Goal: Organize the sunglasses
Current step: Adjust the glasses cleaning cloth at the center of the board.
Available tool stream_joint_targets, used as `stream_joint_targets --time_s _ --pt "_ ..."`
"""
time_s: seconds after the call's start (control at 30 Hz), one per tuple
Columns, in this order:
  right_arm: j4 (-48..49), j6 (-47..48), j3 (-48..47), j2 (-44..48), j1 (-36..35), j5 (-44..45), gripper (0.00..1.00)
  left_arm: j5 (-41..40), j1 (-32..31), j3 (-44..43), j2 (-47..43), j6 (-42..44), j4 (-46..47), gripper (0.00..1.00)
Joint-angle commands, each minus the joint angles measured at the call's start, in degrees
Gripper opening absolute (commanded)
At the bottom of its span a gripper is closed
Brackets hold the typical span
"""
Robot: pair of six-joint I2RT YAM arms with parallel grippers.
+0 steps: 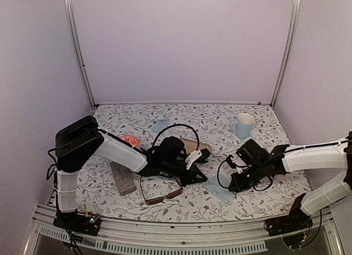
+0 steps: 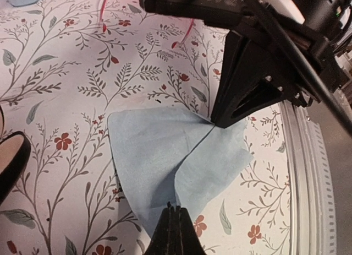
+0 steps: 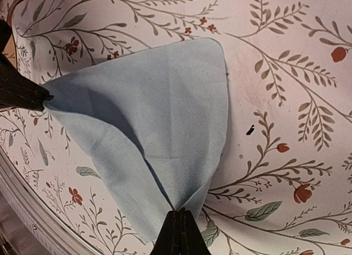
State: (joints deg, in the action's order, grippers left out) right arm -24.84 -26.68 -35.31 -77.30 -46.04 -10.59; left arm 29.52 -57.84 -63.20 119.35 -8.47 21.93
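Blue cloth (image 1: 219, 189) near the desk's (image 1: 264, 128) front edge; left fingers (image 2: 175, 213) and right fingers (image 3: 179, 217) pinched shut on opposite corners, both reaching inward, low. Brown sunglasses (image 1: 162, 195) lie just left, pink pair (image 1: 130, 140) behind the right arm.

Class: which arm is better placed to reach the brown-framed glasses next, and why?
Probably left: both pinch the blue cloth, but the brown-framed glasses lie beside the left gripper; the right gripper is beyond the cloth.

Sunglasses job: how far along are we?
Nothing looks stowed yet. The brown sunglasses lie loose at the near side; the pink-red sunglasses lie farther back. In hand: the left gripper and right gripper both pinch the blue cloth. Left: both pairs.
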Motion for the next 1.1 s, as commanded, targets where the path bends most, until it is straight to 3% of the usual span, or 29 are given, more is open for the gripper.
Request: stream_joint_targets --time_s 0.0,0.17,0.37,0.53,0.7,1.07 --pt "-2.1 1.1 -2.3 1.4 0.2 2.0 0.02 -0.2 0.6 2.2 -4.4 -0.9 2.3 0.00" --pt "-4.6 1.2 -4.6 -0.2 0.6 4.8 0.06 -0.2 0.7 4.9 -6.1 -1.8 3.0 0.00" --pt "-4.9 0.9 -4.7 -1.2 0.7 5.4 0.23 -0.2 0.4 7.3 -6.1 -2.6 3.5 0.00" --pt "-3.4 0.8 -3.6 0.9 0.7 3.9 0.30 0.0 -0.1 8.7 -6.1 -2.8 3.9 0.00" --pt "-0.1 1.6 -2.9 0.8 0.6 0.7 0.31 -0.1 -0.1 8.5 -6.1 -2.6 4.0 0.00" --pt "4.0 2.4 -2.8 -4.2 0.6 -1.0 0.26 -0.2 0.0 7.9 -5.4 -2.5 4.3 0.00"
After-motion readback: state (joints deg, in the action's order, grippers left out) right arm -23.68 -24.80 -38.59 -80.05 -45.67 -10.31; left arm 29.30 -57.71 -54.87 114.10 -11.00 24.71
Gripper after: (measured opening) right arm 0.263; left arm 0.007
